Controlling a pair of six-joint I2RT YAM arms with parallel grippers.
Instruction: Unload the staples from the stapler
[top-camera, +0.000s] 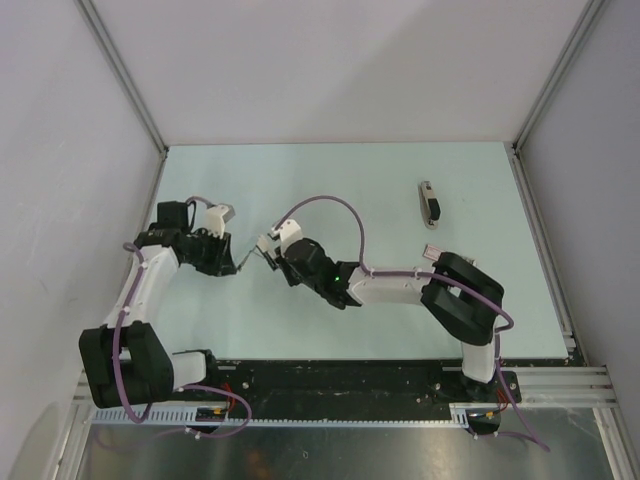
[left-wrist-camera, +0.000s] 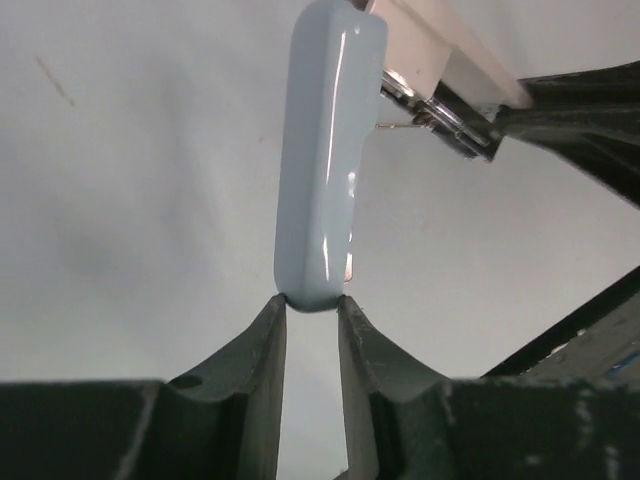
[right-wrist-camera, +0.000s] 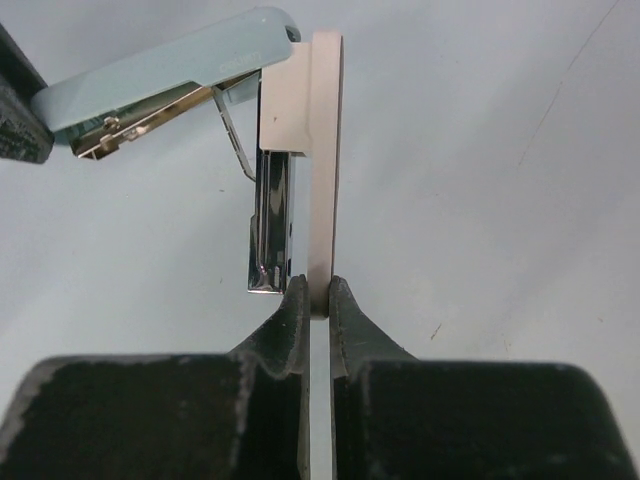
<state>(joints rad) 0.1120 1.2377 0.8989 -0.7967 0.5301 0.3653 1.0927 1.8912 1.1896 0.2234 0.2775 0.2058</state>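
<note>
Clamping on the left: your left end effector is clenched on the stapler, pinching only the very tip of its pale blue-grey cover. That bite is thin, so squeeze firmly and avoid tugging sideways, which could let it slip.
Stapler position: it hangs in the air above the table, between the two arms and hinged wide open.
Magazine: the chrome magazine stands beside the pinkish-beige base, with its open end near the right fingertips. To empty it, you would likely tip that open side downward over the table and shake gently, or slide the strip out.
Right side: your right end effector is clenched on the lower end of the base, fingers nearly together. Use this arm for the tilting and let the left one only hold the cover back.
Hard to see: the magazine shows edge-on, so you cannot tell whether any staples sit inside, and none are visible on the table.
Far right: a small pale-and-dark object lies well apart from the arms and is too small to identify.
</note>
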